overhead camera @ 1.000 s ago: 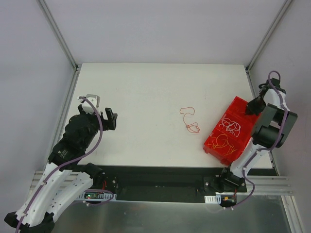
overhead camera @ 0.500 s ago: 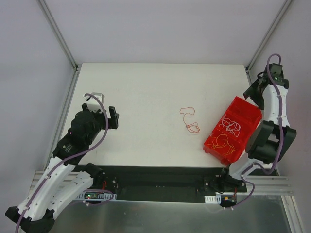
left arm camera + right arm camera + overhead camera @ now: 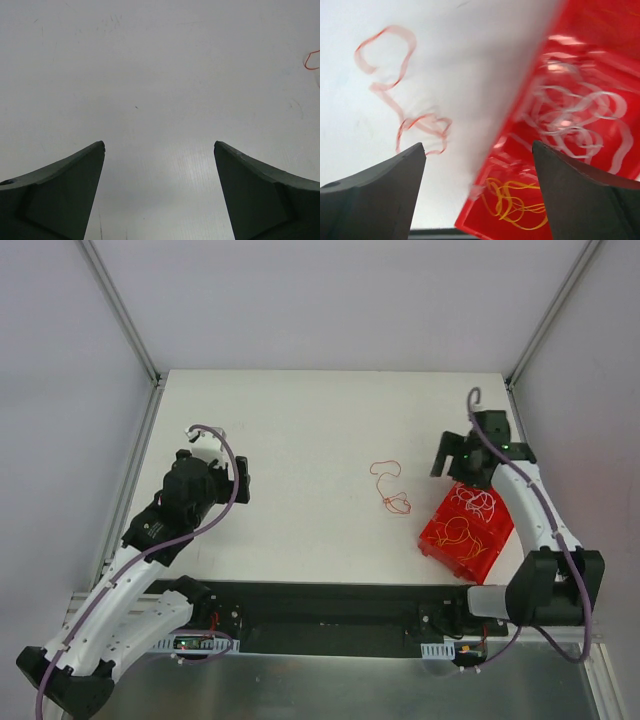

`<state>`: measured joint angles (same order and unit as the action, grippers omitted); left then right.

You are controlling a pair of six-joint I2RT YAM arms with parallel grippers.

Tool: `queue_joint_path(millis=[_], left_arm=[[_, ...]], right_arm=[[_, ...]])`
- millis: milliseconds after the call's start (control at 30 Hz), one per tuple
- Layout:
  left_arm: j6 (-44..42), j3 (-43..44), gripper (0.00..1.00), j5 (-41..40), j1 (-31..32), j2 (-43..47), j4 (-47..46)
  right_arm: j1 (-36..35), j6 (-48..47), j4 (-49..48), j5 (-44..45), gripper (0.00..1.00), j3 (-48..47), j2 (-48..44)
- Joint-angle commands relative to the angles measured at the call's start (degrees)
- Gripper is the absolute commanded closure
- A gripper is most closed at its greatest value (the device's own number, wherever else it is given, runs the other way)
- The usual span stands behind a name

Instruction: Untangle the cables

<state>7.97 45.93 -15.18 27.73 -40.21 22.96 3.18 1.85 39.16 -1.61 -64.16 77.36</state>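
The task looks mostly done, with one piece left. At the lower right of the top view sits a red bin [image 3: 432,540], and the colours in it are already apart. A whitish bundle [image 3: 575,117] lies in its middle part and a yellow-orange bundle [image 3: 510,200] in its lower part. The two do not cross each other, though each curls loosely on itself. The bin seems to be divided between them, but the divider is hard to make out. The third colour, a red-orange cable [image 3: 397,504], lies alone on the white worktop [image 3: 300,440] just right of the frame's centre, near the bin's left side but apart from it. It runs from an open loop at the top to a small knotted curl at the bottom. Whether it is one strand or two twisted together is too fine to tell. My reading is that this cable must be picked up, have that curl pulled out if it is a real tangle, and then be put away. The right gripper [image 3: 479,144] hangs over the gap between this cable and the bin, jaws spread wide with nothing between them, and looks the better placed for that pick. The left gripper [image 3: 159,144], at mid-left of the top view, is likewise released and empty over bare worktop, well apart from the cables.
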Motion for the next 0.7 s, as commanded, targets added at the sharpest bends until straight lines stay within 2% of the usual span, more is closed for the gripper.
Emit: queue_joint_path(millis=[0, 100, 267, 400, 667], left_arm=[[-1.20, 0.03, 0.09, 0.76, -1.01, -1.54, -2.04], [-1.20, 0.21, 0.08, 1.03, -1.53, -2.59, -2.13], [-1.37, 0.04, 0.09, 0.94, -1.80, -3.83, -2.04], [-1.29, 0.12, 0.09, 1.20, -1.89, -3.92, -2.04], [-1.02, 0.47, 0.10, 2.52, -2.15, -4.27, -2.04]], right_arm=[[-14.84, -6.68, -6.54, -0.95, 0.08, 2.64, -7.05], [-21.88, -8.52, -6.29, -1.81, 0.07, 1.24, -3.29], [-27.61, -8.96, -3.65, 1.25, 0.04, -0.70, 6.82], [-27.88, -11.07, -4.61, 4.76, 0.02, -1.40, 12.97], [-28.75, -9.85, -7.25, 3.10, 0.03, -2.19, 22.03]])
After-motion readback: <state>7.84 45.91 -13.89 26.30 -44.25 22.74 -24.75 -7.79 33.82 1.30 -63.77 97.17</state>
